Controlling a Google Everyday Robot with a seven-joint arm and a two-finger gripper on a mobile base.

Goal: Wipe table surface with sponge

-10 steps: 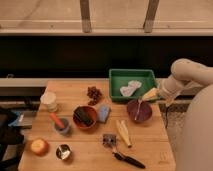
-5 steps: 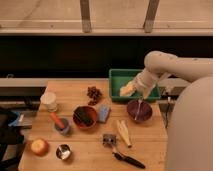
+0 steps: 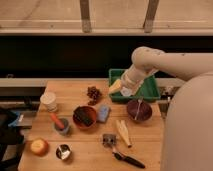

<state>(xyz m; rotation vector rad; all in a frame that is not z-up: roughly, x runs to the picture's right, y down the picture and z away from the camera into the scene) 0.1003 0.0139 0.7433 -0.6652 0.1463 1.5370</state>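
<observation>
The blue sponge (image 3: pixel 104 113) lies on the wooden table (image 3: pixel 75 92), just right of a red bowl (image 3: pixel 84 117). My gripper (image 3: pixel 116 86), with yellowish tips, hangs at the end of the white arm (image 3: pixel 150 62) over the left end of the green bin (image 3: pixel 150 91). It is above and a little behind and right of the sponge, apart from it.
On the table are a pine cone (image 3: pixel 93 93), a white cup (image 3: pixel 48 101), a grey cup with an orange tool (image 3: pixel 61 125), an apple (image 3: pixel 39 146), a small metal cup (image 3: pixel 63 151), a purple bowl (image 3: pixel 139 109), a yellow piece (image 3: pixel 123 131) and a black-handled brush (image 3: pixel 125 157).
The arm has swung left, from the right side of the table across the green bin to its left end. The things on the table have not moved.
</observation>
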